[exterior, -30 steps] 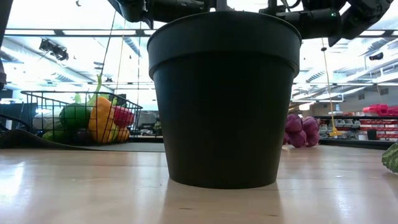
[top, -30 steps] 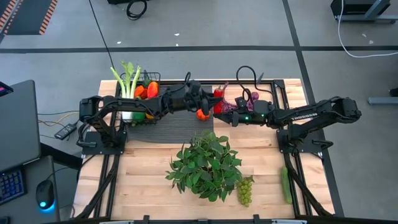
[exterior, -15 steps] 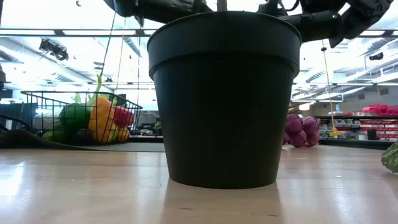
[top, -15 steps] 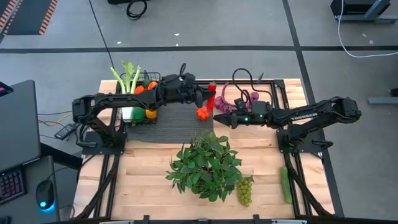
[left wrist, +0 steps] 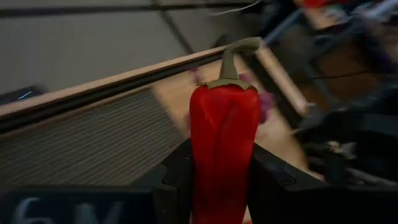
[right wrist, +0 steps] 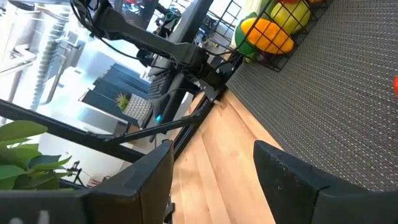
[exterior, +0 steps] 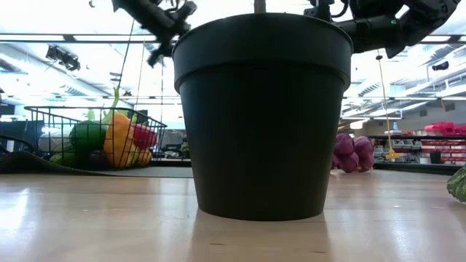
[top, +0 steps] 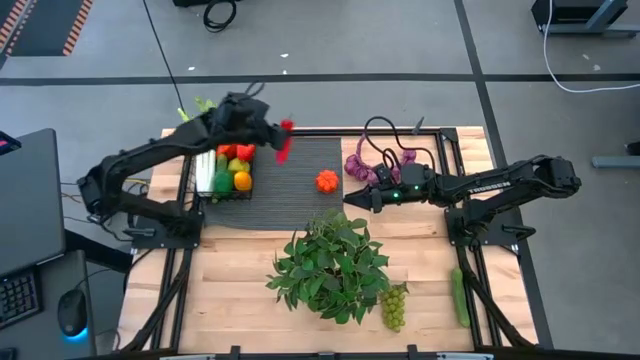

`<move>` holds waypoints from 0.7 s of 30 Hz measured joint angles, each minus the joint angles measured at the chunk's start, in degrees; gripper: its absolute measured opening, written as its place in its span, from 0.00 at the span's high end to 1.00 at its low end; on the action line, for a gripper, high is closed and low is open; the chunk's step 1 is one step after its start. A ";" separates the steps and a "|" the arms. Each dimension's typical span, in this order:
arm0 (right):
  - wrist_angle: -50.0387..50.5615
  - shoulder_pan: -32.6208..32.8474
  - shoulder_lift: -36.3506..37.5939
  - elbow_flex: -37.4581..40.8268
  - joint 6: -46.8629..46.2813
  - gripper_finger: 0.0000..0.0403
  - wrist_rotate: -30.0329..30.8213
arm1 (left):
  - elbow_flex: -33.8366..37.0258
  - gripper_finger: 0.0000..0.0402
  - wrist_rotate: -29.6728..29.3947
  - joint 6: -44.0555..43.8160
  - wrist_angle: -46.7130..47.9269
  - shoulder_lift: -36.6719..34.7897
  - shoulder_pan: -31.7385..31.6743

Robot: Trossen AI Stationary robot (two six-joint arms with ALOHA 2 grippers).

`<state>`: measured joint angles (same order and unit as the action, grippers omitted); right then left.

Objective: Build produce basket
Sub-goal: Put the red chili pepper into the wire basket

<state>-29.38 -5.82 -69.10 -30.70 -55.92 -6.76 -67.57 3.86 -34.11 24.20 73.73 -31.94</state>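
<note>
From table height the black pot (exterior: 262, 109) hides the mat's middle and cuts both arms off at the top edge, while the left wrist view blurs everything behind the red pepper (left wrist: 222, 149), whose lower end runs off-frame.

left gripper (left wrist: 221, 186): raised, fingers clamped on red pepper (left wrist: 222, 149) | right gripper (right wrist: 211, 168): also raised, fingers parted, empty

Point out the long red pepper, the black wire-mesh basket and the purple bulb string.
long red pepper (left wrist: 224, 155): left wrist view, mid-body.
black wire-mesh basket (exterior: 44, 110): low view, top rim wire.
purple bulb string (top: 358, 165): high view, bulb cluster.
</note>
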 joint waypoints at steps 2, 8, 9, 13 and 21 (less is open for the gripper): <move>-0.01 -0.02 0.00 0.00 0.00 0.44 0.02 | 0.02 0.72 -0.19 0.32 4.99 -2.09 -2.18; 0.24 -0.02 0.00 0.00 0.17 0.44 0.04 | 0.00 0.73 -1.34 2.24 13.43 -6.75 -7.41; 0.26 -0.02 0.00 0.00 0.17 0.44 0.04 | 0.00 0.73 -1.52 2.28 14.97 -7.20 -8.16; 0.63 -0.02 0.00 0.00 0.17 0.44 -0.03 | 0.02 0.72 -2.96 3.70 21.73 -8.28 -10.26; 2.64 -0.02 0.00 0.00 0.17 0.44 -0.18 | 0.04 0.72 -7.03 3.96 28.97 -8.50 -11.09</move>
<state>-26.74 -5.85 -69.10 -30.70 -55.75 -6.94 -67.53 -3.17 -30.15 53.17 65.23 -43.03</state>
